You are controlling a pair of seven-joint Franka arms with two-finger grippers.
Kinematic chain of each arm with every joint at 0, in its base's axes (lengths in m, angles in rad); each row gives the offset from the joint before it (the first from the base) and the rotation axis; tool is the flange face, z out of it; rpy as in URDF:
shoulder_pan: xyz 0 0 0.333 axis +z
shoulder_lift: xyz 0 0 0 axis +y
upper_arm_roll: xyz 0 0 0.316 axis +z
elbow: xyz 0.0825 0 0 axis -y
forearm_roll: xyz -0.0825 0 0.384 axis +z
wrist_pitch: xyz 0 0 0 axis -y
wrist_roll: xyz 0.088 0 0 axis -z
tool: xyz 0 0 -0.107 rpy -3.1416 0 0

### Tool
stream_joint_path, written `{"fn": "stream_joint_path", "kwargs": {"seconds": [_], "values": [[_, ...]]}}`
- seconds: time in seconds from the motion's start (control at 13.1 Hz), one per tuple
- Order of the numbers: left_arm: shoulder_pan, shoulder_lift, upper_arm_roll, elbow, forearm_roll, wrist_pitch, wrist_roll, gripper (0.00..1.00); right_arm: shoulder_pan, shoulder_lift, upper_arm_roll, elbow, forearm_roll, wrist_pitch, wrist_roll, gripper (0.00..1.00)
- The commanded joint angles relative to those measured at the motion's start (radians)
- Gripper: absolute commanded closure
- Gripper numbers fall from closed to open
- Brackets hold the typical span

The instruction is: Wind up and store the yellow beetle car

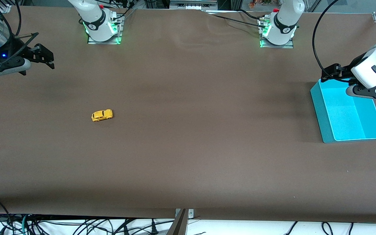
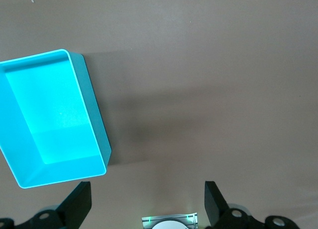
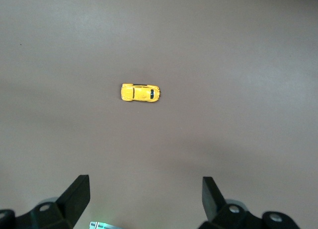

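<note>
The yellow beetle car [image 1: 102,115] stands on its wheels on the brown table, toward the right arm's end. It also shows in the right wrist view [image 3: 140,92], well apart from the fingers. My right gripper [image 1: 44,57] is open and empty, up in the air over the table's edge at the right arm's end. My left gripper [image 1: 330,72] is open and empty, up over the corner of the cyan bin [image 1: 367,132] nearest its base. The bin is empty and shows in the left wrist view [image 2: 94,114].
The brown table [image 1: 191,147] holds only the car and the bin. The two arm bases [image 1: 101,27] [image 1: 277,31] stand along the table's edge farthest from the front camera. Cables hang below the nearest edge.
</note>
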Motion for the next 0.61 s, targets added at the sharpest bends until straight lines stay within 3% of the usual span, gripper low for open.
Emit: {"fn": "stream_joint_path", "kwargs": {"seconds": [0.0, 0.53], "values": [[0.008, 0.013, -0.007, 0.026, 0.022, -0.007, 0.024, 0.00, 0.000, 0.004, -0.004, 0.013, 0.013, -0.012, -0.007, 0.00], [0.008, 0.013, -0.007, 0.026, 0.022, -0.007, 0.024, 0.00, 0.000, 0.004, -0.004, 0.014, 0.020, -0.003, -0.004, 0.00]]}}
